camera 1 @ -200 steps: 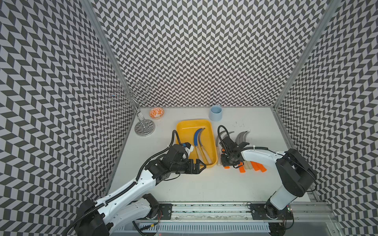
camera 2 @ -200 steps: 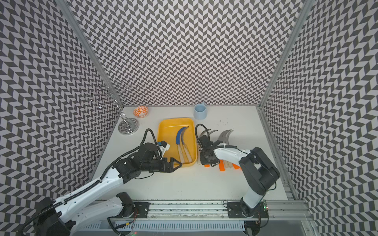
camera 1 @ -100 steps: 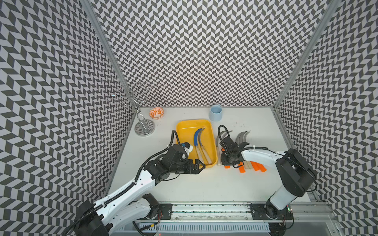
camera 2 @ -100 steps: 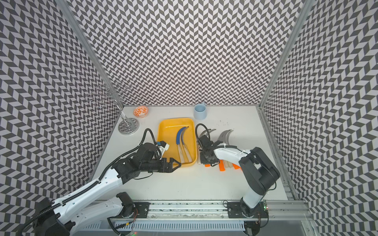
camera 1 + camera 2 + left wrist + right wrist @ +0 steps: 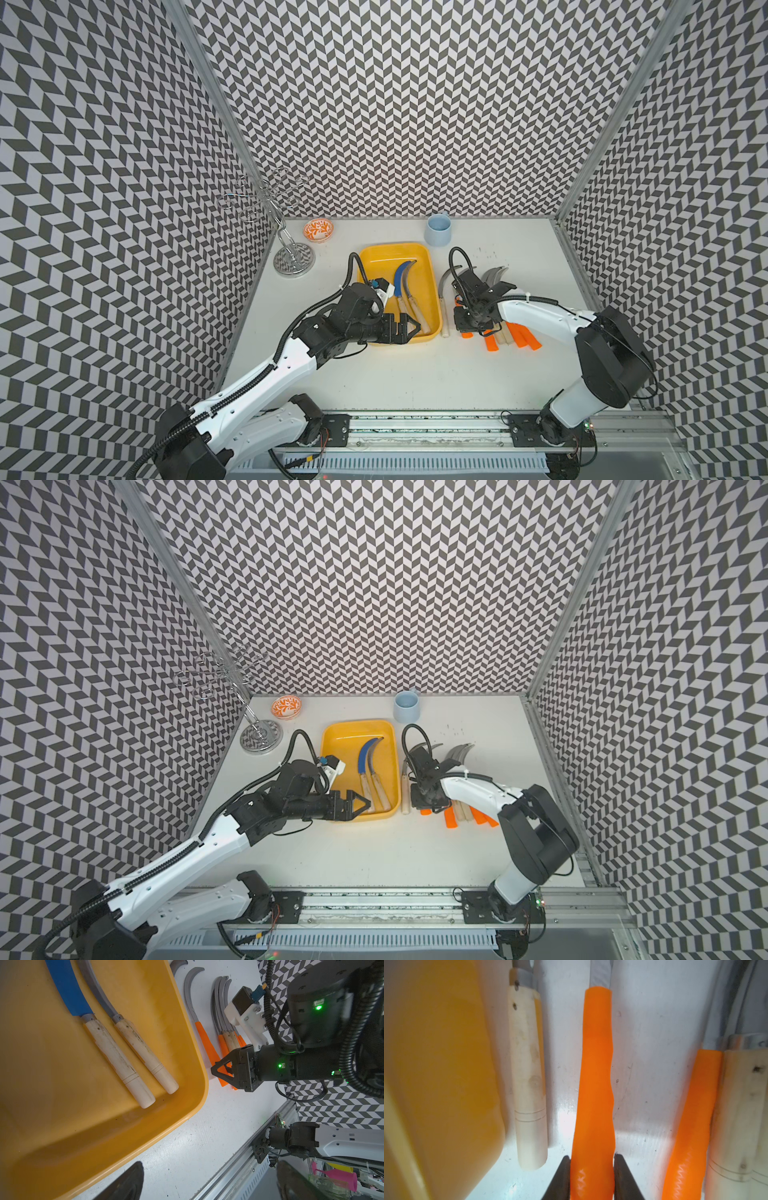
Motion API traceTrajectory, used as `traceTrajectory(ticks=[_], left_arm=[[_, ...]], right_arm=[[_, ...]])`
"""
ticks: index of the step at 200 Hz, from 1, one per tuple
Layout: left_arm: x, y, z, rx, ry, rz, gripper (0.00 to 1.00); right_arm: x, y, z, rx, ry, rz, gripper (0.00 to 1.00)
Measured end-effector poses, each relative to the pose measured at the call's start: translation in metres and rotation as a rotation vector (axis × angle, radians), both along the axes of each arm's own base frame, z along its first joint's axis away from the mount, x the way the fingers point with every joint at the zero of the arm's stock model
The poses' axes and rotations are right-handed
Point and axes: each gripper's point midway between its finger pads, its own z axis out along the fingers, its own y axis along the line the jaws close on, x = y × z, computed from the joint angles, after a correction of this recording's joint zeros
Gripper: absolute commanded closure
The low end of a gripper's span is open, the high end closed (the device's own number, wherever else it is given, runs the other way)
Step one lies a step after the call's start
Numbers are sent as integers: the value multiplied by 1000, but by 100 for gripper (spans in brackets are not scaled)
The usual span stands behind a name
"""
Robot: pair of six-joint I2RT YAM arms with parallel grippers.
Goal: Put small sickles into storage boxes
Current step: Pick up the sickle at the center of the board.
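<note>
Where black-and-white chevron walls (image 5: 395, 104) close in three sides of the white counter (image 5: 415, 374), a wire rack (image 5: 293, 259) and a patterned bowl (image 5: 318, 230) stand in its far left corner. The left tool (image 5: 409, 328), jaws apart, hovers at the near end of the yellow tray (image 5: 386, 253), which holds two wood-handled sickles (image 5: 409, 299). A blue cup (image 5: 437, 229) stands behind the tray, near the back edge. Right of the tray, the right tool (image 5: 592, 1167) is clamped on an orange-handled sickle (image 5: 596, 1064) lying on the counter among the other sickles (image 5: 494, 276).
</note>
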Motion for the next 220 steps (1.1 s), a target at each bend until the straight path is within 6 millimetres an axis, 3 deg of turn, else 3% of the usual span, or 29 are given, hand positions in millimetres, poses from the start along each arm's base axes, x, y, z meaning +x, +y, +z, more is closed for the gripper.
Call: traceTrajectory(ticks=[106,220], left_arm=[[15,4,5,14,-18,19,0],[24,12,12,16,-37,33,0]], right_arm=[[5,-5,33,22,-37,-14,93],[4,-9,41,21,-38,-15,95]])
